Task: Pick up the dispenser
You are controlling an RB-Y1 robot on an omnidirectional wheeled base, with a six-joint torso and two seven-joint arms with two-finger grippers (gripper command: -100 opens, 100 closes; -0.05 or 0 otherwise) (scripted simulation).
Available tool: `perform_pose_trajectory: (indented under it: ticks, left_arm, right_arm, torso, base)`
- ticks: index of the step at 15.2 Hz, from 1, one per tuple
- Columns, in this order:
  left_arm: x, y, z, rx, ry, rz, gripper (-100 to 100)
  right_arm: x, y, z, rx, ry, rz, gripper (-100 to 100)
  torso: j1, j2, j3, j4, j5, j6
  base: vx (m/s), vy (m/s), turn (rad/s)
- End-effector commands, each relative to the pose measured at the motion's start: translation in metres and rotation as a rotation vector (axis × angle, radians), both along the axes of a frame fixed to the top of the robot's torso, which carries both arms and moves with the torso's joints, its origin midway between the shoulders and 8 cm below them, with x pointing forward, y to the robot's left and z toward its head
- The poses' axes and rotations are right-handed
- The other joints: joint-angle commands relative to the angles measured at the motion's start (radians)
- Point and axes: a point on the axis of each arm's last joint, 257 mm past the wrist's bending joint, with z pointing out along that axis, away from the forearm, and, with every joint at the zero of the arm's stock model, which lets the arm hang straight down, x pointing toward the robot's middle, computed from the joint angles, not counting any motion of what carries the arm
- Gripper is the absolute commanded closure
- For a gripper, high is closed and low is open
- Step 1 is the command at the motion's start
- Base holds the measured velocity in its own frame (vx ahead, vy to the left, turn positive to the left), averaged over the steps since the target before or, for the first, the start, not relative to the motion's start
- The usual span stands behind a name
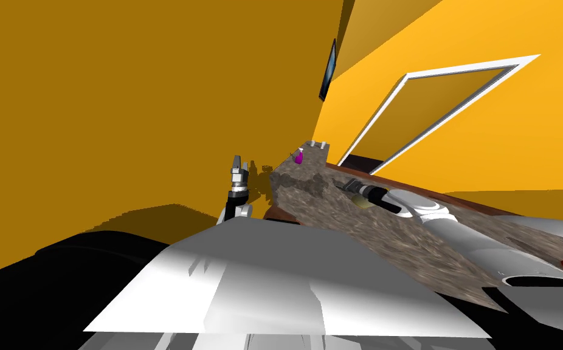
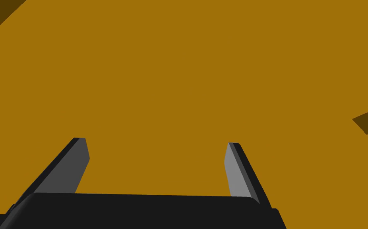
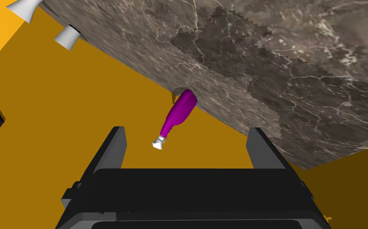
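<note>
A purple dispenser (image 1: 298,157) with a white pump top stands at the far end of the mottled brown stone counter (image 1: 396,231), close to the orange wall. In the right wrist view the dispenser (image 3: 179,115) lies ahead of my right gripper (image 3: 186,130), in line with the gap between the fingers and still some way off. That gripper is open and holds nothing. In the head view my right gripper (image 1: 343,183) reaches out low over the counter. My left gripper (image 1: 239,165) is raised beside the counter's end, open (image 2: 156,141) and facing the wall.
Two small white cone-shaped things (image 3: 68,37) stand at the counter's far end, beyond the dispenser. A dark picture frame (image 1: 329,70) hangs on the wall above. A pale yellowish object (image 1: 363,202) lies under my right wrist. A white-framed opening (image 1: 432,115) is on the right wall.
</note>
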Motion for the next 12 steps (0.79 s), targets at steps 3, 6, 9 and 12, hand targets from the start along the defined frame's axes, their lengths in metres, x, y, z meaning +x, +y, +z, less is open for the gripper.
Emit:
perform_pose_trajectory:
  ticks: [3,6,9,12]
  left_arm:
    - [0.000,0.000,0.000,0.000,0.000,0.000,0]
    - [0.000,0.000,0.000,0.000,0.000,0.000,0]
    - [0.000,0.000,0.000,0.000,0.000,0.000,0]
    - [0.000,0.000,0.000,0.000,0.000,0.000,0]
  right_arm:
    - [-0.016,-0.010,-0.005,-0.021,0.070,0.038,-100]
    - [-0.028,-0.026,-0.006,-0.046,0.119,0.048,-100]
    - [-0.040,-0.041,-0.005,-0.069,0.167,0.057,-100]
    - [-0.053,-0.055,-0.003,-0.088,0.216,0.066,-100]
  torso:
    - [0.000,0.000,0.000,0.000,0.000,0.000]
    - [0.000,-0.001,0.000,0.000,0.000,0.000]
    - [0.000,-0.001,0.000,0.000,0.000,0.000]
    - [0.000,-0.001,-0.001,0.000,0.000,0.000]
  base:
    - [-0.014,-0.009,0.045]
    - [-0.007,-0.005,0.036]
    - [-0.005,-0.009,0.041]
    - [-0.001,-0.010,0.040]
